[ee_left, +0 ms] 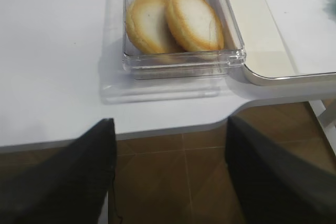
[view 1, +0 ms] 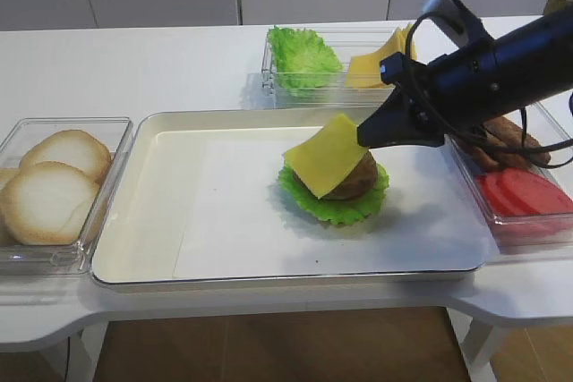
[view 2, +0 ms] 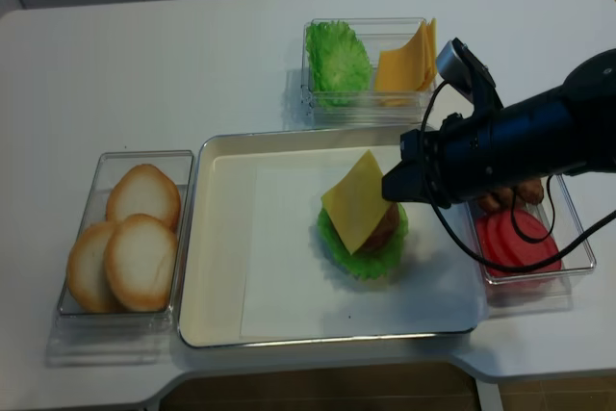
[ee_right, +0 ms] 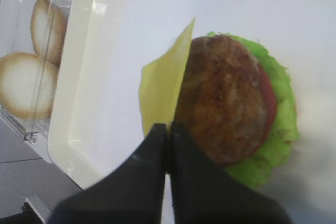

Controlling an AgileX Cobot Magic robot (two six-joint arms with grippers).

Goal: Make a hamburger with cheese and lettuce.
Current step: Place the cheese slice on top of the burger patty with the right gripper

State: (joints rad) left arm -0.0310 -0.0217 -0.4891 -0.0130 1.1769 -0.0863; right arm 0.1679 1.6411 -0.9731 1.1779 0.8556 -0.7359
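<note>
The hamburger stack (view 1: pixel 354 181) lies in the middle of the white tray (view 1: pixel 161 221): a brown patty (ee_right: pixel 223 103) on a red slice, on the ruffled green lettuce (view 1: pixel 336 207). My right gripper (view 1: pixel 363 136) is shut on one corner of the yellow cheese slice (view 1: pixel 327 154). It holds the slice tilted, with the lower part against the patty's left side (ee_right: pixel 160 90). My left gripper (ee_left: pixel 169 121) is open and empty, off the table's front left edge above the floor, near the bun box. It does not show in the exterior views.
A clear box of pale buns (view 1: pixel 54 185) stands left of the tray. A clear box at the back holds green leaves (view 1: pixel 304 55) and a bunch of yellow slices (view 1: pixel 376 64). A box at the right holds red tomato slices (view 1: pixel 524 194) and brown sausage pieces (view 1: pixel 510 140).
</note>
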